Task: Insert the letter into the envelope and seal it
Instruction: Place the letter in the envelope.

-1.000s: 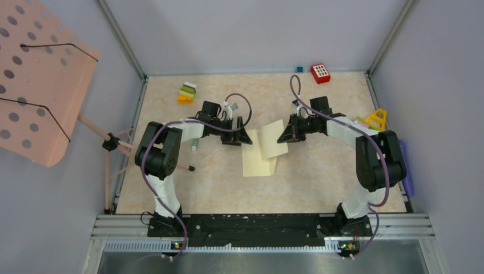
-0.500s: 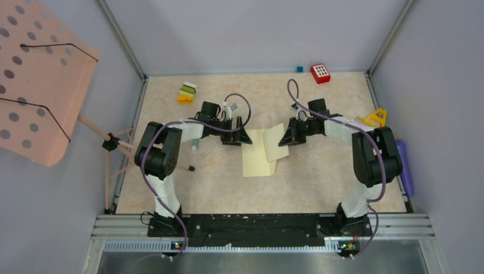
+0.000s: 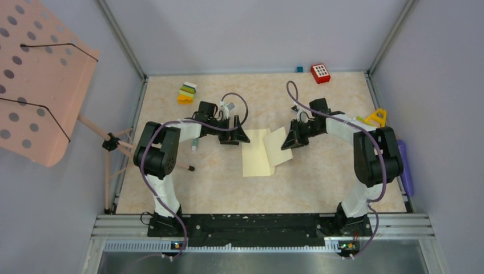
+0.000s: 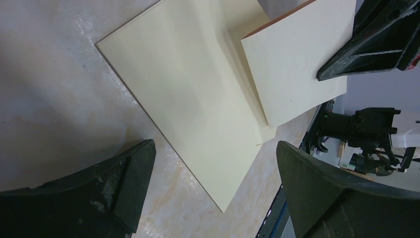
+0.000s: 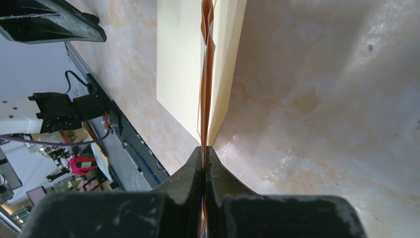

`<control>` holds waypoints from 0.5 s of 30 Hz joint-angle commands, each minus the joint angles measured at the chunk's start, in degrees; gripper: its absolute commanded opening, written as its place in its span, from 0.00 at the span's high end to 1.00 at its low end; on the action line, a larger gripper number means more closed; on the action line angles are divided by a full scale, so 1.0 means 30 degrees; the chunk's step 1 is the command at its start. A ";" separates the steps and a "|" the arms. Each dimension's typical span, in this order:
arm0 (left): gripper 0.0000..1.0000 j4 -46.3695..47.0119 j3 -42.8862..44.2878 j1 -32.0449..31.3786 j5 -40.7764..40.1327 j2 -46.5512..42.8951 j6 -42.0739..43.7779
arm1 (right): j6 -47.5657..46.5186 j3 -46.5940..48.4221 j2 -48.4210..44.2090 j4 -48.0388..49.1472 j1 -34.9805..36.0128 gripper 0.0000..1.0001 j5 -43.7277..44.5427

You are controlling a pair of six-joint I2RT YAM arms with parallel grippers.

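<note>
The pale yellow envelope (image 3: 255,157) lies flat on the table mid-scene; it also shows in the left wrist view (image 4: 198,99) and the right wrist view (image 5: 178,54). My right gripper (image 3: 289,140) (image 5: 204,154) is shut on the edge of the folded letter (image 3: 278,146) (image 5: 205,89). It holds the letter tilted over the envelope's right side. The letter's outside is pale and its edges are orange-tan (image 4: 297,64). My left gripper (image 3: 236,137) (image 4: 213,163) is open and empty, low at the envelope's far left corner.
A red block with white dots (image 3: 320,73) and a small blue cube (image 3: 299,69) sit at the back. Stacked coloured blocks (image 3: 186,92) are at the back left, and a yellow triangle piece (image 3: 376,118) at the right edge. A pink perforated board (image 3: 40,80) stands outside on the left.
My right gripper has shifted a little toward the near side with the letter, which has turned slightly over the envelope. The left gripper and the envelope have stayed put.
</note>
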 commanded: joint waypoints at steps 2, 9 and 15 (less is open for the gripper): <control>0.01 -0.0217 -0.0532 0.0172 -0.0927 -0.0253 0.0406 | -0.0948 0.1025 -0.0320 -0.1218 -0.1013 1.00 -0.0799; 0.02 -0.0141 -0.0591 0.0172 -0.1060 -0.0140 0.0348 | -0.1037 0.0531 -0.0115 -0.1181 -0.1208 1.00 0.0018; 0.02 -0.0134 -0.0650 0.0172 -0.1009 -0.0161 0.0318 | -0.0991 0.0561 0.0937 -0.0982 -0.1212 1.00 0.0888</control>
